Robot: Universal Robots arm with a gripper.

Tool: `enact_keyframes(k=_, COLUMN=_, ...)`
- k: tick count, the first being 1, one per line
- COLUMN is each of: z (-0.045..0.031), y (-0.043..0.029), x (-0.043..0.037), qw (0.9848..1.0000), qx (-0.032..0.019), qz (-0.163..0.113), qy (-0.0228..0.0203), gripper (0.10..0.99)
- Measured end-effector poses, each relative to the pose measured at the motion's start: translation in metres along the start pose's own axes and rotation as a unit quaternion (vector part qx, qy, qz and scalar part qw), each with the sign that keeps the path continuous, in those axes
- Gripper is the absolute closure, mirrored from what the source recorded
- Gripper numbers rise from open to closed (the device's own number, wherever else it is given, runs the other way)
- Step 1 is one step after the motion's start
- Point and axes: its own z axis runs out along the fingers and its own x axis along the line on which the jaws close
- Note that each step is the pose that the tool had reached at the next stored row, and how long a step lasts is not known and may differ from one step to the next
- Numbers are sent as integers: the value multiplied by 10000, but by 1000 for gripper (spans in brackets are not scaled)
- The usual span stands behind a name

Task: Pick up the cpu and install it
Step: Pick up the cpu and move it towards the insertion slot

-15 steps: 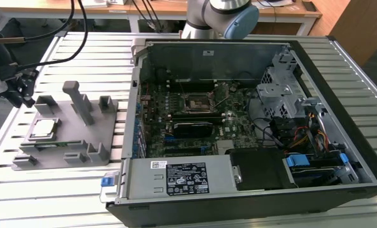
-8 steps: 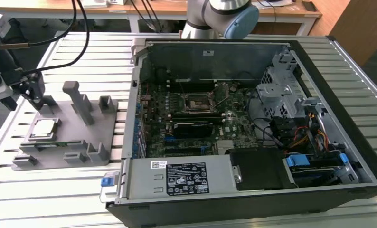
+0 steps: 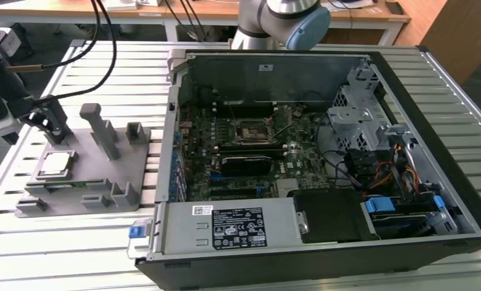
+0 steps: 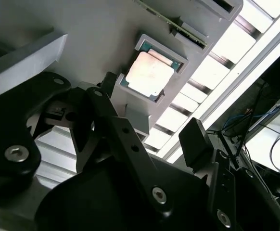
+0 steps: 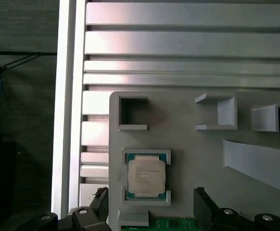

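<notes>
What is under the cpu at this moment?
The cpu rests in a square pocket of the grey fixture plate, which lies on the slatted table. The pocket's floor beneath the cpu is covered by the chip itself.

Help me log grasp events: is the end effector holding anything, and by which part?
Nothing is held. The end effector is open; the cpu lies ungripped in its recess on the grey fixture.
</notes>
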Motion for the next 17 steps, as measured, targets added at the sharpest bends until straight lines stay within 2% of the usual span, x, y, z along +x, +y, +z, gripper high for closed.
enact_keyframes(k=2, z=73, y=-7, x=1, qw=10000, qx=0, qz=8, qy=0, gripper=294)
enact_keyframes(k=6, z=132, y=-18, x=-1, qw=9999, qx=4, qz=-151, qy=8, gripper=294)
enact_keyframes(k=17, z=326, y=-34, x=-3, qw=9999, qx=4, qz=-158, qy=-1, gripper=294)
